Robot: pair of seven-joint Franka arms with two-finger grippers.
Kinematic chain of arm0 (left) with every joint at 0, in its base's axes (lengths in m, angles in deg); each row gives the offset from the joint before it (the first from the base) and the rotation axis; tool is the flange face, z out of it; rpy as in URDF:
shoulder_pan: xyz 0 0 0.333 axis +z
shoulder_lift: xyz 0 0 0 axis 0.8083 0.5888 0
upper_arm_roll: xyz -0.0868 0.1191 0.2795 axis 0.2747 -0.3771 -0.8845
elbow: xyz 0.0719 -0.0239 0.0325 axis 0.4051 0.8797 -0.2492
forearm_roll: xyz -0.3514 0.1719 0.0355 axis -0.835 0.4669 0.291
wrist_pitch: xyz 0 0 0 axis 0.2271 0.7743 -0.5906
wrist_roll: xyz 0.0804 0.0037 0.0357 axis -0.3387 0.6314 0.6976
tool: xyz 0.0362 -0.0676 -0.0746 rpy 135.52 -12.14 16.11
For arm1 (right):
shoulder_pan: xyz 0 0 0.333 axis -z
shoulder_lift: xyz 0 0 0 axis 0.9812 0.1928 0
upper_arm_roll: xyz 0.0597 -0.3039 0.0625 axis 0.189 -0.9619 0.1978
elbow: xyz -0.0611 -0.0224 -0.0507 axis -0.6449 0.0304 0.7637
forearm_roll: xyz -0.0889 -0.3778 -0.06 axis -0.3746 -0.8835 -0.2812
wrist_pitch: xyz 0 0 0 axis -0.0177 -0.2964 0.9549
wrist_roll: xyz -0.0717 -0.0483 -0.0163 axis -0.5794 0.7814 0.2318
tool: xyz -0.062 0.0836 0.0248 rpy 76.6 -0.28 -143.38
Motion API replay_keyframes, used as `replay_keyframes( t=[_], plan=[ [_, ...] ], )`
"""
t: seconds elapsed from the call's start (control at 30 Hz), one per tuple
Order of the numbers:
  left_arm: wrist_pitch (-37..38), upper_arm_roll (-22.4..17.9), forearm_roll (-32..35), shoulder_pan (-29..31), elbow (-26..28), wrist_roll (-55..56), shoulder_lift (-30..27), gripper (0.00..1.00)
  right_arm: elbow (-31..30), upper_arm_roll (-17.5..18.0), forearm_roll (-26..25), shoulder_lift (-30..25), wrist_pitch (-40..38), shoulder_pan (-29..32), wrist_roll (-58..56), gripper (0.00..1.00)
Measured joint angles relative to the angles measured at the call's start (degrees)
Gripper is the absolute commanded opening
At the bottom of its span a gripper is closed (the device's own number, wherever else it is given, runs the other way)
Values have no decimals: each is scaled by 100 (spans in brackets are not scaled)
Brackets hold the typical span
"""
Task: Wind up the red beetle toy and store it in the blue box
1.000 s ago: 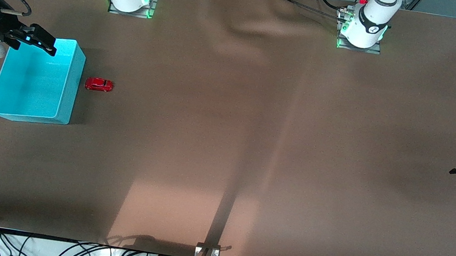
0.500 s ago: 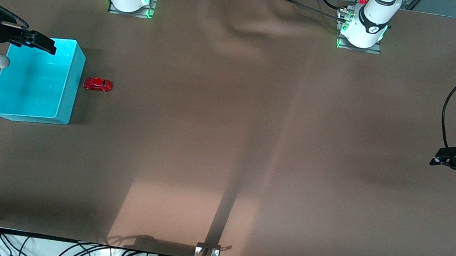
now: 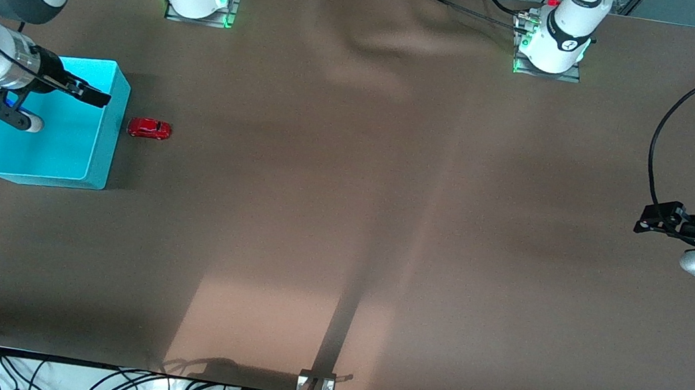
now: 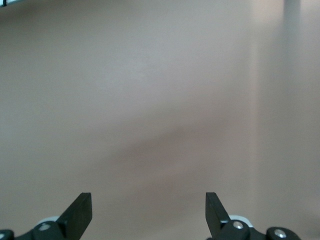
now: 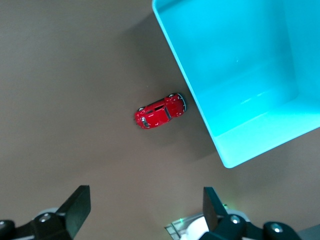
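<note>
Red beetle toy (image 3: 150, 128), one, beside one blue box (image 3: 99, 152). Right gripper (image 3: 92, 96) over the box, fingers apart; left gripper (image 3: 650, 220) likewise spread, over bare tabletop (image 3: 383, 226).

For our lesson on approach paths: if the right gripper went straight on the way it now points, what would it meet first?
Probably bare table. The right gripper, fingers open, hangs over the blue box rim, aimed at cloth beside the red beetle toy; depth is unclear.

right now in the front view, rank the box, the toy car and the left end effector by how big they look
1. Box, clearly largest.
2. Left end effector, open, up over the table's left-arm end; height may inflate its look.
3. Car, smallest, though not by much.
</note>
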Motion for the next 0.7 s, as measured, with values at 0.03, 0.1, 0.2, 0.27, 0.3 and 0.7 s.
replay_keyframes(
  t=[0.03,0.1,0.2,0.27,0.3,0.7],
  plan=[
    [14,-7,0,-78,1,154,-59,100,-143,6,0,-17,129,-2,156,100],
    [37,-26,0,-224,4,433,-178,100,-412,36,1,-49,386,-4,458,100],
    [102,-149,0,-501,55,847,-399,100,-809,128,1,-82,788,-10,874,100],
    [138,-310,0,-733,150,1114,-571,100,-1047,188,1,-83,1032,-18,1097,100],
    [139,-393,0,-841,212,1212,-654,100,-1147,209,1,-80,1136,-23,1190,100],
    [-655,-764,1,-1160,1331,1425,-1640,100,-2412,248,1,155,3038,-31,1822,100]
  ],
)
